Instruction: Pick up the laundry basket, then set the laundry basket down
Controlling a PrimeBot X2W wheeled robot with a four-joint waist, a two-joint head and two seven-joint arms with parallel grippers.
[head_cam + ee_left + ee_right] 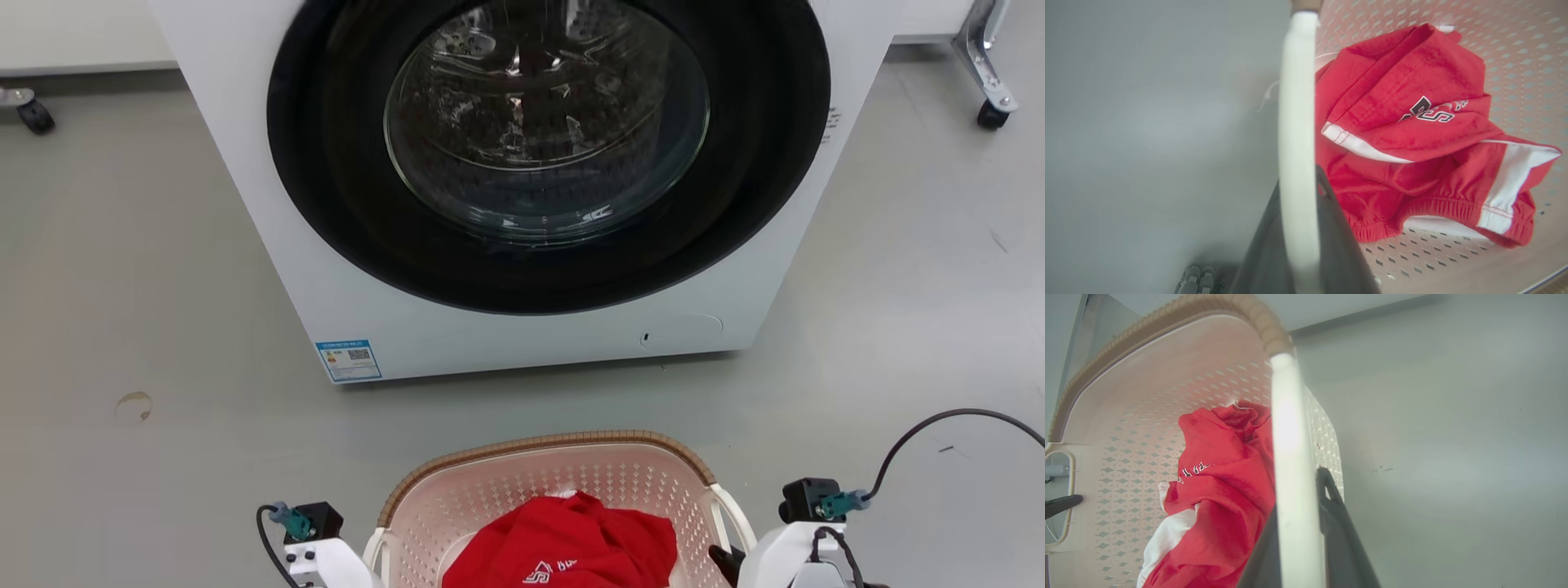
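Observation:
The laundry basket (555, 445), pale pink and perforated with a brown woven-look rim, sits at the bottom centre of the head view, low in front of me. A red garment (571, 543) with white trim lies inside it. In the left wrist view my left gripper (1298, 212) is shut on one white side handle (1296, 122), which runs up between the two dark fingers. My right gripper (1298, 498) is shut the same way on the other white handle (1288, 428). I cannot tell whether the basket touches the floor.
A white front-loading washer (269, 245) with a dark round door (547, 147) stands close ahead of the basket. Castered frame legs stand at the far right (992, 106) and far left (33, 114). A black cable (939, 420) loops from my right wrist. Grey floor (122, 286) surrounds everything.

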